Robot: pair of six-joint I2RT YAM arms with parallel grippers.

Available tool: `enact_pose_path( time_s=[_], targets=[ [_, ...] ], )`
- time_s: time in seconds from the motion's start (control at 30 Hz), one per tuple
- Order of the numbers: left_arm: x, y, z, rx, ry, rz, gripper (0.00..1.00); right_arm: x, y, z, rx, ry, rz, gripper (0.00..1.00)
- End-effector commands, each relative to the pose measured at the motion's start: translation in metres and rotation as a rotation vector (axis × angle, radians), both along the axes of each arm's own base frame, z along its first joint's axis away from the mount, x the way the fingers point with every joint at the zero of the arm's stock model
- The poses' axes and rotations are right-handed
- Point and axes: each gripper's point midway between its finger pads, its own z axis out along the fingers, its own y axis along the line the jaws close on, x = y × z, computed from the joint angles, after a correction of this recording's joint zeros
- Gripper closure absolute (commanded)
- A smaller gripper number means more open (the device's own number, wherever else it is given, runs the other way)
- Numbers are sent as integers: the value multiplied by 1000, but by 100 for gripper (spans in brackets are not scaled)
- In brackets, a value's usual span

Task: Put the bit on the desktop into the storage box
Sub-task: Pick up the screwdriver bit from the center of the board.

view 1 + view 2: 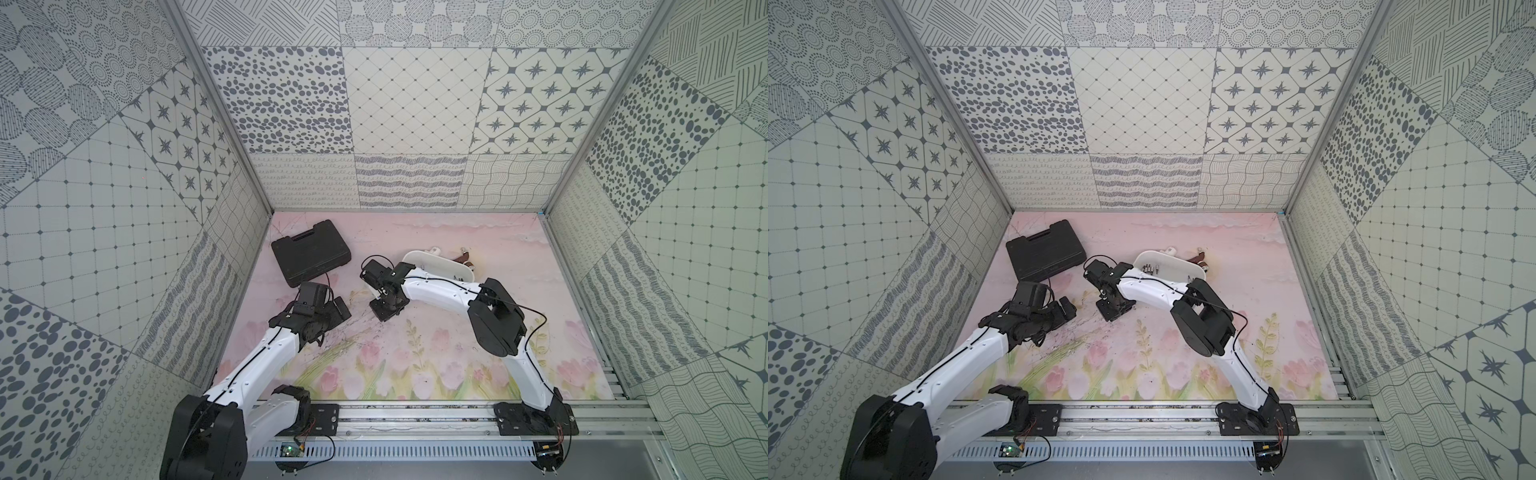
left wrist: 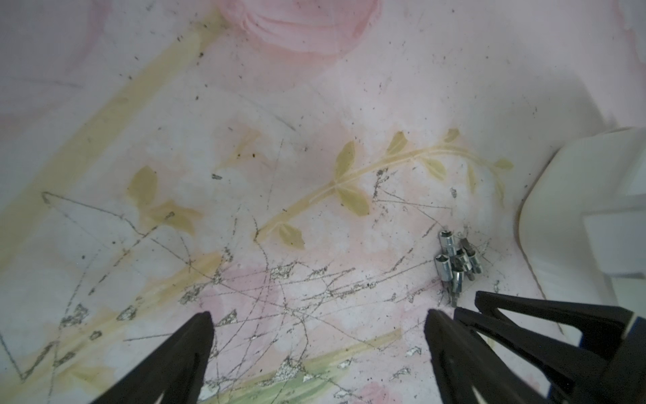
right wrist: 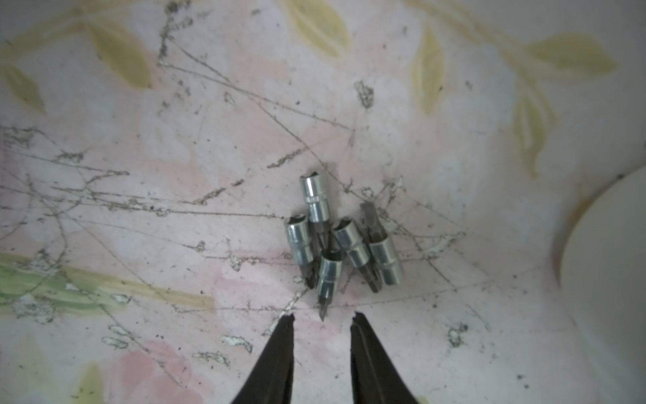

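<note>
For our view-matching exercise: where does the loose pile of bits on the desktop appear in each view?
Top views: cannot make it out.
Left wrist: pile beside the box.
Right wrist: pile just ahead of the right gripper.
Shared landmark: the box.

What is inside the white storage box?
A few small metal bits lie inside the storage box, seen in a top view. The right arm covers its near edge, so anything there is hidden.

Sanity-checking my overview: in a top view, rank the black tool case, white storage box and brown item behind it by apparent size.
1. black tool case
2. storage box: visible part smaller; right arm hides the rest
3. brown item, smallest
</note>
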Motion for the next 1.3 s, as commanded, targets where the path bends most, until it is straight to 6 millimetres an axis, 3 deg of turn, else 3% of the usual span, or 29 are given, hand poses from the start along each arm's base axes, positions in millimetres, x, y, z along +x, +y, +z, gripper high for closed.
enact_pose_path(
  time_s=[0.0,0.67,1.03,1.27],
  targets=[
    [4,3,2,10,-18,11,1,4,6,-6,-1,-11,-14,71],
    [4,4,1,16,-15,12,1,3,0,-19,-44,-5,-19,81],
    [4,4,2,18,-17,12,1,1,-4,-16,-45,-6,-27,98],
    [3,5,2,18,-16,13,1,0,-3,-9,-30,-7,-35,100]
  ],
)
